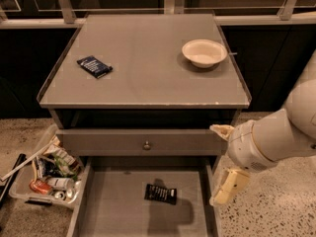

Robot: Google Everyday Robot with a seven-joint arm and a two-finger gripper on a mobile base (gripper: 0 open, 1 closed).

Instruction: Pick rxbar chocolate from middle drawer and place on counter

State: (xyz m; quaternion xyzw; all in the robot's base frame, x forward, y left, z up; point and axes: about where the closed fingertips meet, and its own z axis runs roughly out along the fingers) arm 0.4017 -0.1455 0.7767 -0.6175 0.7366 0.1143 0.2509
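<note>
The rxbar chocolate [160, 194], a small black bar with pale lettering, lies flat on the floor of the open middle drawer [113, 209] at the bottom of the view. My gripper [217, 165] hangs at the drawer's right edge, to the right of the bar and above drawer level. Its two cream fingers [229, 185] are spread apart and hold nothing. The grey counter [143, 78] with its thin raised rim fills the upper middle of the view.
A dark blue packet [94, 66] lies on the counter's left side and a white bowl [204, 52] on its right. A shut drawer front with a round knob [146, 145] sits above the open drawer. A bin of clutter [47, 174] stands on the floor at left.
</note>
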